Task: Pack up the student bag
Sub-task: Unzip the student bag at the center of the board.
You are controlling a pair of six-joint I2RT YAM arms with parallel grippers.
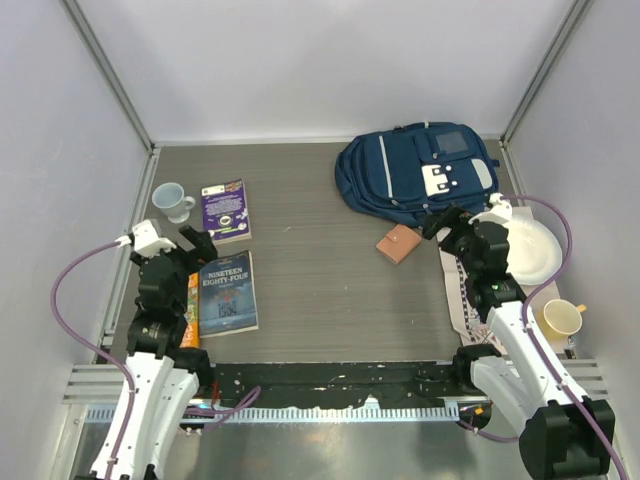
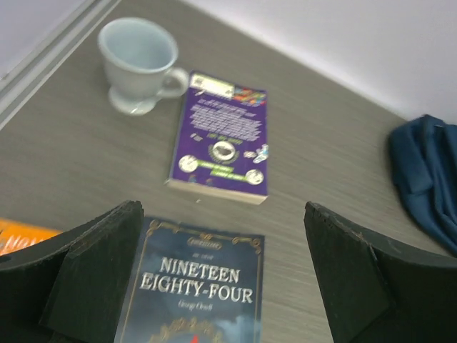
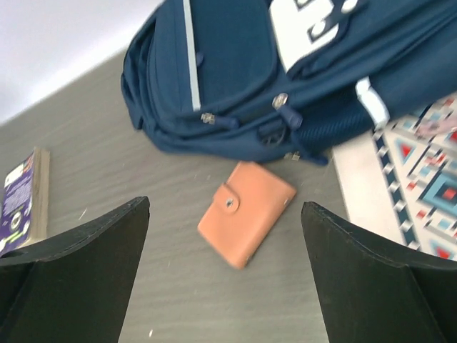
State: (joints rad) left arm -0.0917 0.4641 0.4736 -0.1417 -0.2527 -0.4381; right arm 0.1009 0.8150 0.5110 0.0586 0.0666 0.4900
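Observation:
The navy student bag (image 1: pixel 415 175) lies at the back right, white patch up; it also shows in the right wrist view (image 3: pixel 235 71) and at the right edge of the left wrist view (image 2: pixel 428 179). A tan wallet (image 1: pixel 398 243) lies on the table just in front of it (image 3: pixel 246 212). A dark "Nineteen Eighty-Four" book (image 1: pixel 227 292) (image 2: pixel 200 286) and a purple book (image 1: pixel 225 210) (image 2: pixel 221 146) lie at the left. My left gripper (image 1: pixel 193 243) (image 2: pixel 221 286) is open above the dark book. My right gripper (image 1: pixel 447 228) (image 3: pixel 225 279) is open, above and near the wallet.
A pale blue cup (image 1: pixel 171 201) (image 2: pixel 139 64) stands at the back left. An orange book (image 1: pixel 190 310) lies beside the dark book. A white plate (image 1: pixel 535 250) and a yellow cup (image 1: pixel 562 319) sit at the right on a patterned cloth (image 3: pixel 428 179).

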